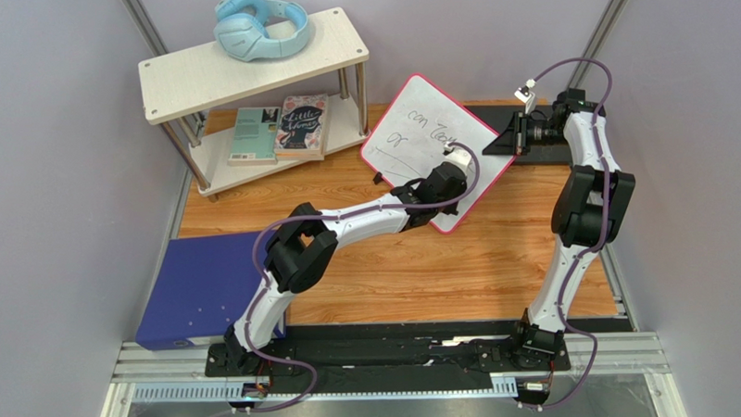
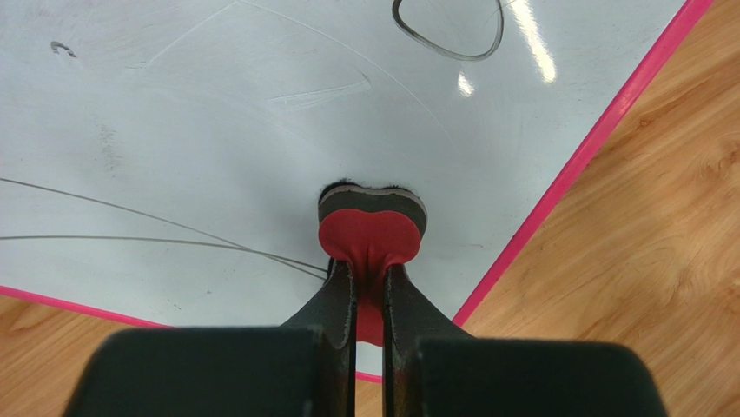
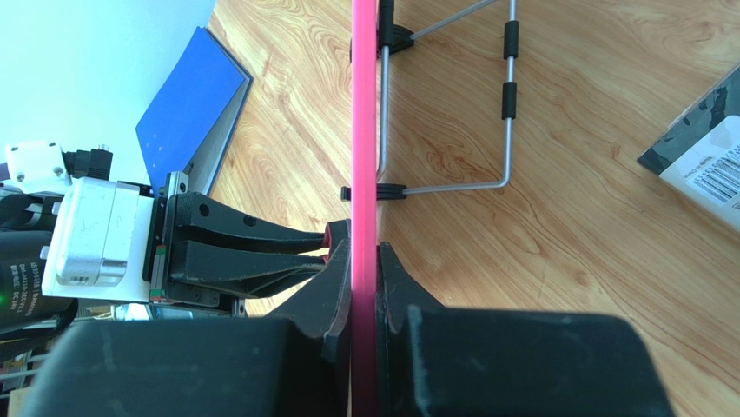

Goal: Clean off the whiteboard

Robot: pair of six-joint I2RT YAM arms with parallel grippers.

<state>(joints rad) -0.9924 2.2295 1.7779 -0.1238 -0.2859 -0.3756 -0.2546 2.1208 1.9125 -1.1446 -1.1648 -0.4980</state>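
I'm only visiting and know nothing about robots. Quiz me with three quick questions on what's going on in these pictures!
1. True or false: the whiteboard is wiped clean.
2. What does the left gripper hold? A) a marker B) a red eraser C) a book
3. Fill in: the right gripper is clamped on the whiteboard's pink ____.

Key: 1 false, handwriting shows; 2 B; 3 rim.

white whiteboard (image 1: 434, 139), pink rim (image 2: 591, 143), black handwriting (image 1: 429, 123)
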